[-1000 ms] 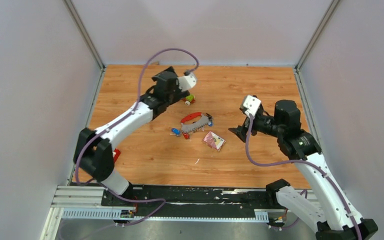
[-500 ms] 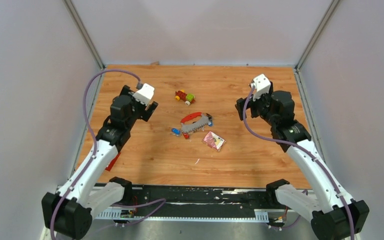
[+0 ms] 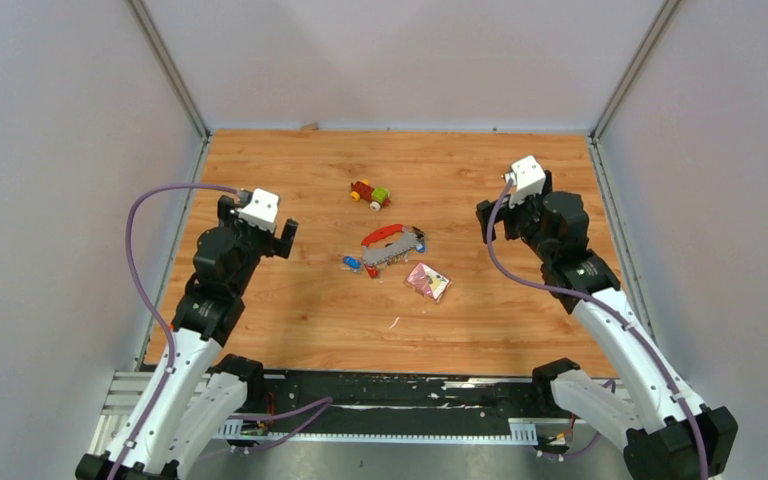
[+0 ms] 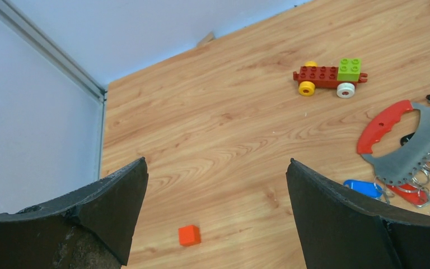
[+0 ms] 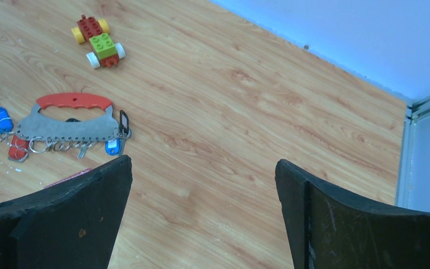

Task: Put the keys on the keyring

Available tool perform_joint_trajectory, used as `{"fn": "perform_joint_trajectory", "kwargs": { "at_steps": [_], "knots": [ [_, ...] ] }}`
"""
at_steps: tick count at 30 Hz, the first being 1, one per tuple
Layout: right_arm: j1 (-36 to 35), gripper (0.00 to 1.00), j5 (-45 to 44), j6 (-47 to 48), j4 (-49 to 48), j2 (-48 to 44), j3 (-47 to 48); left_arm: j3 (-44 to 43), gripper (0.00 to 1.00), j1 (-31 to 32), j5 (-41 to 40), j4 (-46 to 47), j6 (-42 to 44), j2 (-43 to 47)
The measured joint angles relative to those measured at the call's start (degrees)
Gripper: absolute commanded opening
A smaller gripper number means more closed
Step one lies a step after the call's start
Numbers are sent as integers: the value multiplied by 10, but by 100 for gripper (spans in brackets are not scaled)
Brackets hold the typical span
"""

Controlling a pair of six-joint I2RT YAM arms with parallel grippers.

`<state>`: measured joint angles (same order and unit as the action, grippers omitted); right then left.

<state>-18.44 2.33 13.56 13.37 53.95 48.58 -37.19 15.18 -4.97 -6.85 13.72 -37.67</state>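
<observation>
Both arms are out at the sides of the overhead view, the left gripper at middle left and the right gripper at middle right. Both are spread wide with nothing between the fingers, and each wrist camera shows bare wooden table through the gap. The keyring lies flat at the centre of the frame, well apart from either gripper: a grey toothed crescent backed by a red one, with small wire loops along its lower edge. The keys cluster against it. In the right wrist view there's a blue and a red head at its left tip, a black and a blue at its right. Threaded on or not, I cannot tell. The toy car is just above, the pink packet just below right.
</observation>
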Motion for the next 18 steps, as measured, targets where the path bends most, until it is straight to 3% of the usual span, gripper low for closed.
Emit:
{"fn": "perform_joint_trajectory", "kwargs": {
  "at_steps": [8,18],
  "knots": [
    [0,100,-19,9,-19,-42,-8,0,100,0,-2,-8,-10,-2],
    [0,100,-21,16,-18,-28,-10,0,100,0,0,-24,-15,-14]
  ]
}}
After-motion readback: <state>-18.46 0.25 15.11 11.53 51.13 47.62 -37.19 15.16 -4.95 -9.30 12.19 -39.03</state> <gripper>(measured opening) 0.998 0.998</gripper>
